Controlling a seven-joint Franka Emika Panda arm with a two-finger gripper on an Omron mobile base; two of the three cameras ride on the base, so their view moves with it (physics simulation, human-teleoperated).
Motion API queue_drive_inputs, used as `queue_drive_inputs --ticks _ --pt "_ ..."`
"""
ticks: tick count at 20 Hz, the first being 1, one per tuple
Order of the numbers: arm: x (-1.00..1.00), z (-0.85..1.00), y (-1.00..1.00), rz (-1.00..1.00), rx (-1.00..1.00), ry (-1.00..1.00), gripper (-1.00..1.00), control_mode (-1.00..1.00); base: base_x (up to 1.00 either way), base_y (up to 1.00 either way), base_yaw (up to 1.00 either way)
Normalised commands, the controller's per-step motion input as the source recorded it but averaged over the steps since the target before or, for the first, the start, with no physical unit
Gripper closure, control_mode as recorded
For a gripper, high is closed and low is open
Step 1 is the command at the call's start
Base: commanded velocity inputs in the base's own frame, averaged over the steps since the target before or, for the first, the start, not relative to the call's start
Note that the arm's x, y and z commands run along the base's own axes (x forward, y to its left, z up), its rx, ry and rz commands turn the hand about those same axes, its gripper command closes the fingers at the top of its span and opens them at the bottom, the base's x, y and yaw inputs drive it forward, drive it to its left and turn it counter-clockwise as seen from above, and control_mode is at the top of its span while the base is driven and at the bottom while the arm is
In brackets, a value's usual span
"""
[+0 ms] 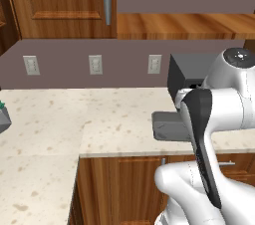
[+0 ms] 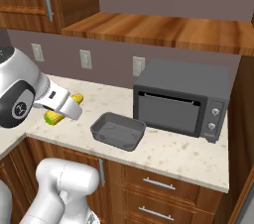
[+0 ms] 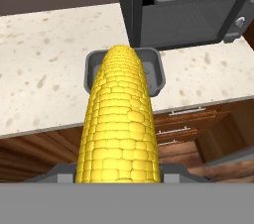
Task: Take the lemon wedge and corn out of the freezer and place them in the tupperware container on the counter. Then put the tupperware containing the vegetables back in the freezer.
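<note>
The corn (image 3: 119,119), a stiff, light, round cob likely to roll or slip unless gripped across its middle, sits pinched in the gripper (image 3: 119,177) above the counter (image 3: 44,69), short of the tupperware container (image 3: 156,72).

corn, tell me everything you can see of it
The corn is a bright yellow cob with neat rows of kernels, husk gone except for a green bit at one end in the right base view. It is held in the gripper, whose fingers clamp it around its middle, so it is up in the air, not on the counter. In the hand view its far end points at the empty grey tupperware, over the counter's front edge.
</note>
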Motion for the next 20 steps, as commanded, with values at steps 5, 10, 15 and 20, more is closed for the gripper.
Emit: queue_drive_inputs --ticks 5,10,15,20 --pt "0.72 -0.73 0.00 -0.08 0.00 0.00 1.00 -1.00 0.00 0.00 0.00" --pt "0.44 -0.65 -0.02 -0.05 0.00 0.00 1.00 -1.00 0.00 0.00 0.00" --pt "0.48 -0.41 -0.10 -0.04 0.00 0.00 1.00 -1.00 0.00 0.00 0.00" --pt "0.67 -0.09 -0.03 -0.12 0.04 0.01 1.00 -1.00 0.00 0.00 0.00"
